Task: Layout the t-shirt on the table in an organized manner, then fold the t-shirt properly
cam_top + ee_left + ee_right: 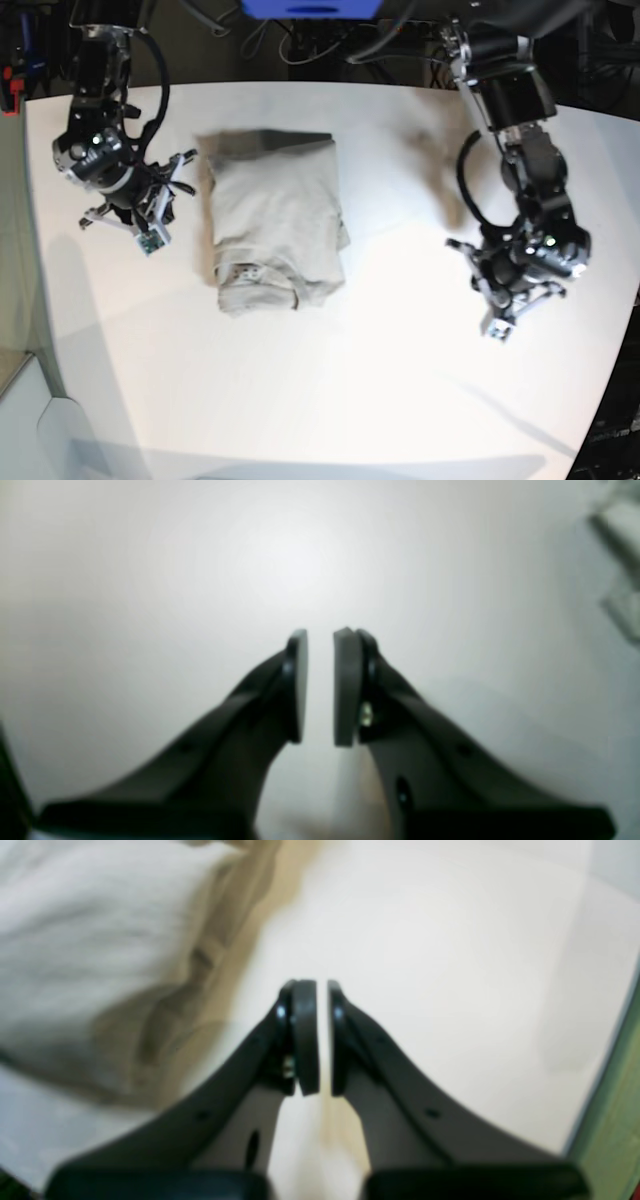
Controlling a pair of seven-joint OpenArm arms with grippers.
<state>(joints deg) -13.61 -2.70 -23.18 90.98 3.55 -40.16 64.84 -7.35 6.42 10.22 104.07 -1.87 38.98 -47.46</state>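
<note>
Dark cables (300, 40) and a blue block (310, 8) crowd the far edge beyond the table (330, 400); nothing lies between my arms and the cloth. The t-shirt (272, 225) sits folded into a compact rectangle left of the table's middle in the base view, its long axis running from the far edge toward the near one, a small dotted label (245, 272) showing at its near end. It is soft beige fabric, lightly creased, with a slightly ragged near corner. The tabletop is smooth, matte white, curved along its edge.

My right gripper (322, 1037) hangs just beside the shirt's side edge, apart from it, its flat dark pads (306, 1035) drawn almost together around nothing. My left gripper (320, 685) hovers well away over bare white surface, pads (347, 685) parted by a narrow slit, empty.
</note>
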